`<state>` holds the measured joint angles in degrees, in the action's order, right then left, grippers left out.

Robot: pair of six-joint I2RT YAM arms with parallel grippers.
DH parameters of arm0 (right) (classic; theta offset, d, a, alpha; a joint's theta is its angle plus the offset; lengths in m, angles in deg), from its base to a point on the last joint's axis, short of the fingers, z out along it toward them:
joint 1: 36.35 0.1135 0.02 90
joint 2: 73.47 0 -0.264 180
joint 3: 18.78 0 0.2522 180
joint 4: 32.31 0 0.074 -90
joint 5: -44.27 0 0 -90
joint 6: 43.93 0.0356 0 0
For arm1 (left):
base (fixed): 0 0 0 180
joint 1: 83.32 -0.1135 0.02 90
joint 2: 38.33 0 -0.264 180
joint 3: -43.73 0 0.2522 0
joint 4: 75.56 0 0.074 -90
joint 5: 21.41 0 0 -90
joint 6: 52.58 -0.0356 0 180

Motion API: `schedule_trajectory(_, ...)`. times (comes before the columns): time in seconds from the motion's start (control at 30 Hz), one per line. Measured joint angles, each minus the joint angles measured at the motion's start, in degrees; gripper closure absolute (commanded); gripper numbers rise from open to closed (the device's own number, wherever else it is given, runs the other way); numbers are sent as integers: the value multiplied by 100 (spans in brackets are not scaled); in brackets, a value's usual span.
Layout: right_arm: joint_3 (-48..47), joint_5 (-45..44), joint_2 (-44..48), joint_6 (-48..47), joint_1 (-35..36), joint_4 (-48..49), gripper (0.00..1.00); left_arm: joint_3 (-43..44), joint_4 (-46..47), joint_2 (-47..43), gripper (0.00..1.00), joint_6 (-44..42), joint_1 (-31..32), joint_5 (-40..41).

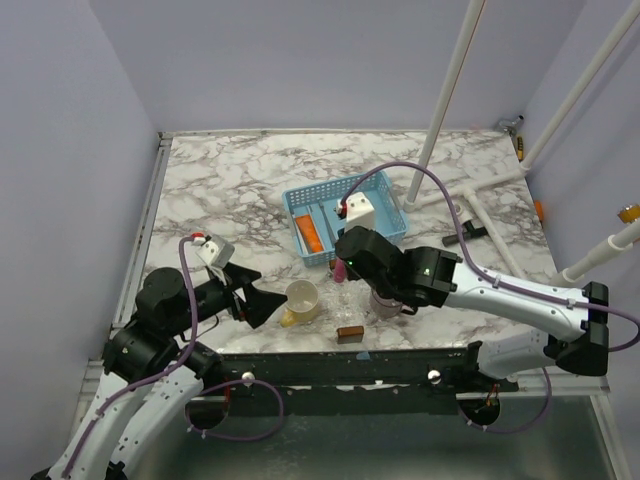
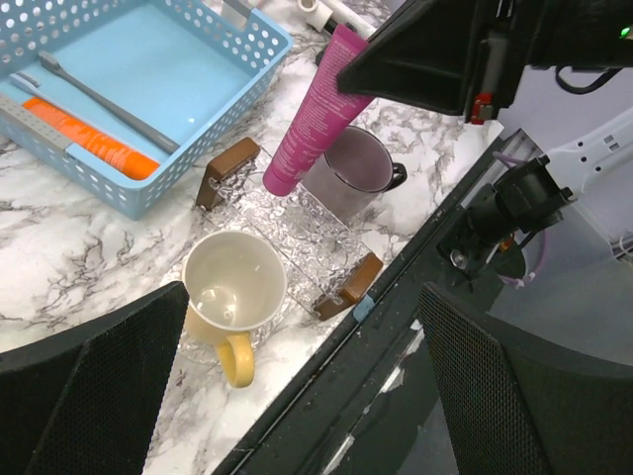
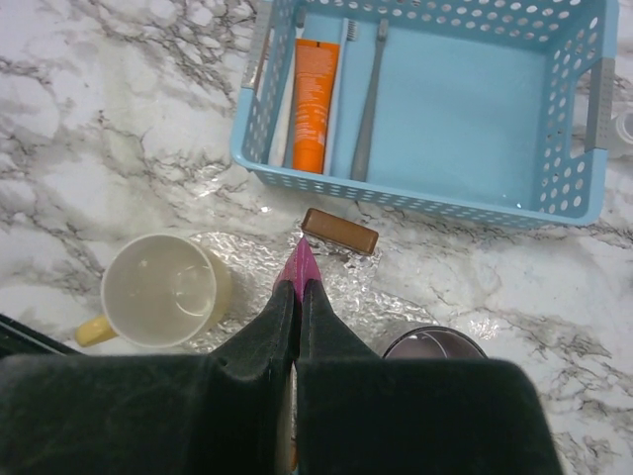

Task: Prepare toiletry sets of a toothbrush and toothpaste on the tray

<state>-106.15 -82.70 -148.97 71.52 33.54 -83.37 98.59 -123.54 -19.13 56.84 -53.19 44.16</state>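
Left gripper wide open, holding nothing, at 9 o'clock of yellow mug. Right gripper clamped on pink toothpaste; tube in the air, tilted, low end over clear mat between yellow mug and grey mug. Brown block at 12 o'clock of gripper tips. Tray beyond, 12 o'clock: orange toothpaste, pale toothbrush and grey toothbrush lie side by side at its 9 o'clock end, right wrist view.
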Motion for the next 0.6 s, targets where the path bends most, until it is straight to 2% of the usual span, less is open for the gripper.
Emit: schedule_trajectory(0.6,590,-42,-273,0,-356,708,99,-11,35,-111,1,-22,0,136)
